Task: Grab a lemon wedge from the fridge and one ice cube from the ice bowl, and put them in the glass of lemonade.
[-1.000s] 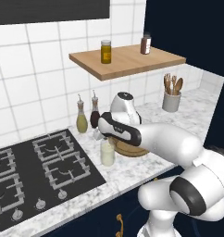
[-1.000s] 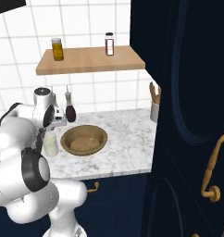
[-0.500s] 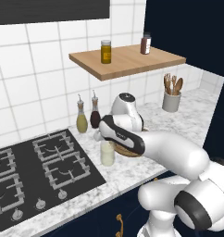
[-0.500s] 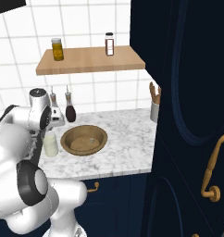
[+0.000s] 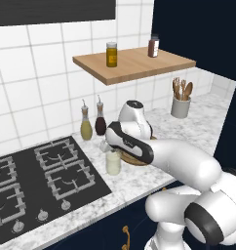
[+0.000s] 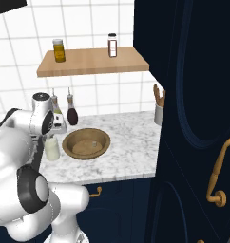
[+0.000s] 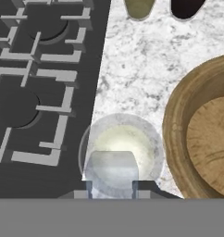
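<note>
The gripper [image 7: 112, 189] pinches a pale ice cube [image 7: 112, 167] between its fingertips, directly above the glass of lemonade [image 7: 121, 150]. The glass stands on the marble counter [image 7: 141, 65], between the black stove [image 7: 35, 78] on its left and the wooden bowl [image 7: 197, 125] on its right.

A: In the hand view, how much of the end effector [image 7: 112, 190] shows?
B: Both fingers, and the grey gripper body across the whole bottom edge. An ice cube [image 7: 112, 167] between the fingers hides part of the glass of lemonade [image 7: 132, 141].
A: And the wooden bowl [image 7: 178, 125]?
B: Cropped at the right edge. The two bottles [image 7: 139, 7] are cut off at the top.
</note>
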Robot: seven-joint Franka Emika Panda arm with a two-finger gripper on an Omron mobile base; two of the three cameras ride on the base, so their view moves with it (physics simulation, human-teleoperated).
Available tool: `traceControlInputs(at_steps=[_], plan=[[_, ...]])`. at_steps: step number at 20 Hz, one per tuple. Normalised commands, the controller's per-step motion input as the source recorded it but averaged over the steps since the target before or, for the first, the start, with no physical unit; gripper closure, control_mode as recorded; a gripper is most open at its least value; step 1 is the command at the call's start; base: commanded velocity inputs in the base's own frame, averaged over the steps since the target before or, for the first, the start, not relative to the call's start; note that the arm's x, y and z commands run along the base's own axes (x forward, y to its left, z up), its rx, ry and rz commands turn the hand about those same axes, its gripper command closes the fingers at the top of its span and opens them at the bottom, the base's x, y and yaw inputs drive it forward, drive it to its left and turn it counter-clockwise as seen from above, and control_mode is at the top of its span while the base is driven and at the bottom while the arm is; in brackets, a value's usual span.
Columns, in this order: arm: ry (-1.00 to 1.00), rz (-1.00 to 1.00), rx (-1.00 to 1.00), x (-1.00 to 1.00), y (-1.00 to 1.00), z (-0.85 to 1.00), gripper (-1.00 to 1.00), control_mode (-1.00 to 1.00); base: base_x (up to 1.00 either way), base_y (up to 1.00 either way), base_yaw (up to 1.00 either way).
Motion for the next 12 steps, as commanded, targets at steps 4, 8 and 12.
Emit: traceControlInputs(at_steps=[4,8,12], plan=[[0.00,0.00,0.00,0.00,0.00,0.12,1.00,-1.00,0.00,0.00,0.00],[0.04,0.00,0.00,0.11,-0.01,0.02,1.00,-1.00,0.00,0.00,0.00],[0.08,-0.01,0.00,0.15,-0.01,-0.03,1.00,-1.00,0.00,0.00,0.00]])
